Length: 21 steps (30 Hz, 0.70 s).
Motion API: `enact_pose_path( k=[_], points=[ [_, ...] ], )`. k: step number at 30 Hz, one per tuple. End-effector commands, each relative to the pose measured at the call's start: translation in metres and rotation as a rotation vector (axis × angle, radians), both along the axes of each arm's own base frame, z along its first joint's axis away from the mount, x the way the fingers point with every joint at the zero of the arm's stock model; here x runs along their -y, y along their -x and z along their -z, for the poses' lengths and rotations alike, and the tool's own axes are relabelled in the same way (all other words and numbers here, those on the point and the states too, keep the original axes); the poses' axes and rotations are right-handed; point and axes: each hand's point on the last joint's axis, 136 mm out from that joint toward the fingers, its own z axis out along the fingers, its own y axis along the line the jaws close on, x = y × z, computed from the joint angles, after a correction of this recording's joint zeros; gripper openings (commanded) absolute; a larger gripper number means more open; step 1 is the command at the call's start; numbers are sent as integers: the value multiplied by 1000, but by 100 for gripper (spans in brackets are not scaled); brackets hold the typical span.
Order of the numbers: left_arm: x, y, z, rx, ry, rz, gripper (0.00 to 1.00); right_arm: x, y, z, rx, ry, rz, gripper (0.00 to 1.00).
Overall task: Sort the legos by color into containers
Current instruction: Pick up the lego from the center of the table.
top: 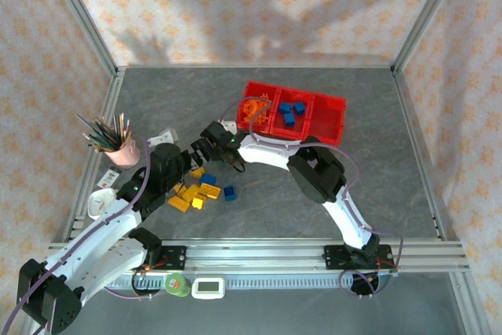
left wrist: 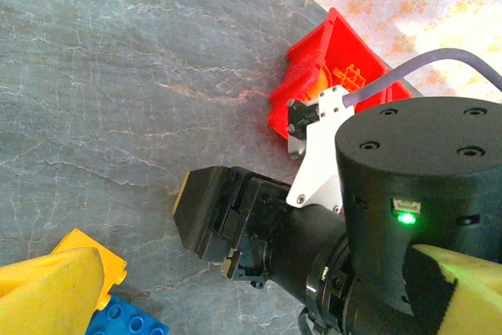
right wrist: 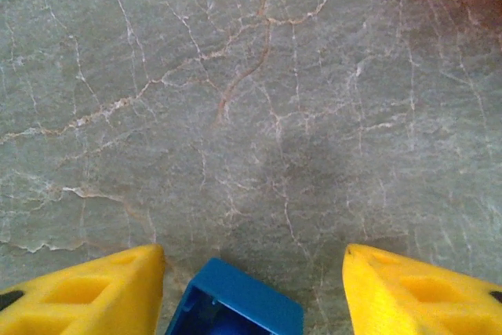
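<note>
The grey marbled table (top: 314,194) is fenced by papered walls and metal posts. On my overhead feed a pink cup of pencils (top: 119,149) stands near the left edge, close beside my left arm. The containers (top: 329,121) sit far centre-right, with orange legos (top: 252,109) in the left bin and blue ones in the middle. Loose yellow and blue bricks (top: 196,192) lie mid-table, both wrists crowded over them. My right gripper (right wrist: 251,260) has its fingers apart around a blue brick (right wrist: 235,304), a gap on one side. My left gripper (top: 187,164) is spread wide, the right wrist directly ahead. Bare table lies right of the pile.
</note>
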Motion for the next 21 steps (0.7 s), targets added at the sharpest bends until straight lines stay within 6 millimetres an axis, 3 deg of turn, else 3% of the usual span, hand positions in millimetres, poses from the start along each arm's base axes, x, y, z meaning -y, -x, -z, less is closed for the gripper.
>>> enact_pose_path(
  k=[1,6,16,21],
  points=[
    [-7,2,7,-14,-3,-24,99,19,7,-5,18,88,22,57],
    [-6,1,7,-10,7,-23,99,26,12,-14,31,83,30,50],
    [-6,2,5,-10,10,-19,99,12,10,-4,22,61,1,35],
    [-4,1,2,-5,14,-13,99,11,10,-22,41,31,-20,29]
  ],
)
